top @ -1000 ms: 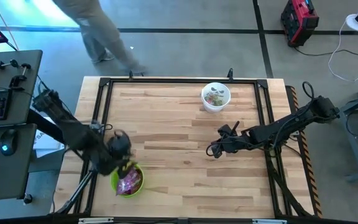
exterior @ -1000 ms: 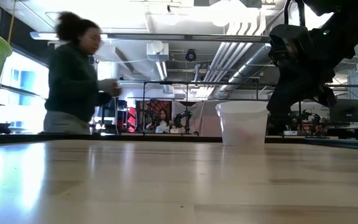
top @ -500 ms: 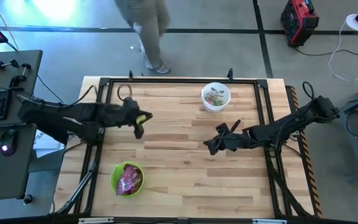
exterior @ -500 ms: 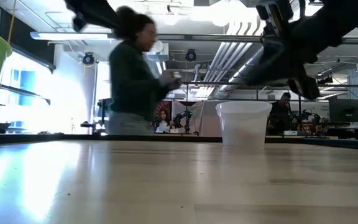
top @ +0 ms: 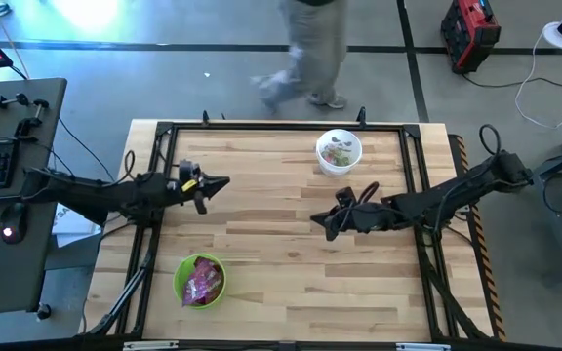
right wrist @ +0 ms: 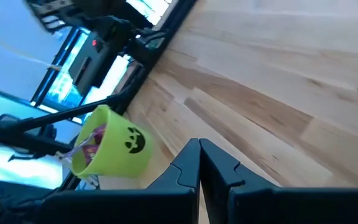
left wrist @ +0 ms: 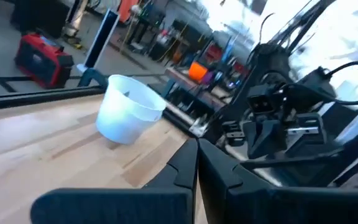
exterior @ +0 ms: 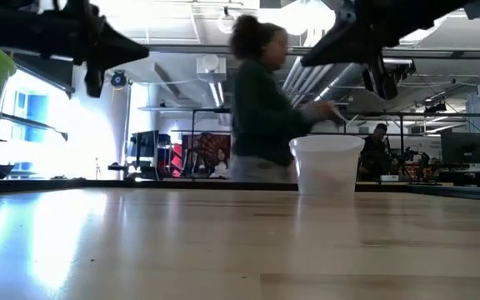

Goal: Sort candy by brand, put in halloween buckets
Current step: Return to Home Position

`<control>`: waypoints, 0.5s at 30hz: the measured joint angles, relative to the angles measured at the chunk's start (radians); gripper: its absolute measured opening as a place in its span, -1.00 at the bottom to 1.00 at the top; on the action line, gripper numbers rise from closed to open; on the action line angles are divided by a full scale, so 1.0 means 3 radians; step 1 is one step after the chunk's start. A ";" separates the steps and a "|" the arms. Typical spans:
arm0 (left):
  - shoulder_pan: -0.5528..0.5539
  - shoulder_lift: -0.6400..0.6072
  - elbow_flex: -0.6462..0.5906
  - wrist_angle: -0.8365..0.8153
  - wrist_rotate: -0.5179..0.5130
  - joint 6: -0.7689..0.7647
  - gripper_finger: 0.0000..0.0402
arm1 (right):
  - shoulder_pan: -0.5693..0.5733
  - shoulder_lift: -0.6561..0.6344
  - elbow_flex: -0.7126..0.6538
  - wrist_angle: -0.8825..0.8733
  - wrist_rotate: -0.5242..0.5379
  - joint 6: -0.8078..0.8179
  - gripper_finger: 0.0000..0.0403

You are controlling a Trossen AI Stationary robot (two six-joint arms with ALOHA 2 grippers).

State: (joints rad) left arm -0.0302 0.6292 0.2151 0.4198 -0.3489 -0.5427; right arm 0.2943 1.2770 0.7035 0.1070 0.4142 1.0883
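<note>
Purple candy (top: 203, 286) is contained in the green bucket (top: 178, 274), well apart from the closed, empty left gripper (top: 223, 181). The white bucket (top: 337, 169), near the closed right gripper (top: 319, 222), could be struck during retraction.

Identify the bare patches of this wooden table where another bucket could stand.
Bare: the wide strip of wooden table right of the lime green plastic bucket; the far edge left of the white plastic bucket. Busier: the middle band, under the left gripper and right gripper.
</note>
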 joint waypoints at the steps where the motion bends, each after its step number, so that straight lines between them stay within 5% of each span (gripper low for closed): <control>1: -0.0008 -0.0062 -0.0088 0.0088 0.0000 -0.0028 -1.00 | 0.0000 0.0000 0.0026 0.0001 -0.0014 -0.0064 -1.00; 15: -0.0018 -0.0589 -0.0679 -0.0011 -0.0008 -0.0309 -1.00 | 0.0135 -0.0192 0.0181 -0.0046 -0.0188 -0.0489 -1.00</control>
State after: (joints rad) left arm -0.0355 0.4526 0.0113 0.4163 -0.3514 -0.6353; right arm 0.3347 1.2195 0.7578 0.0931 0.3576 0.9417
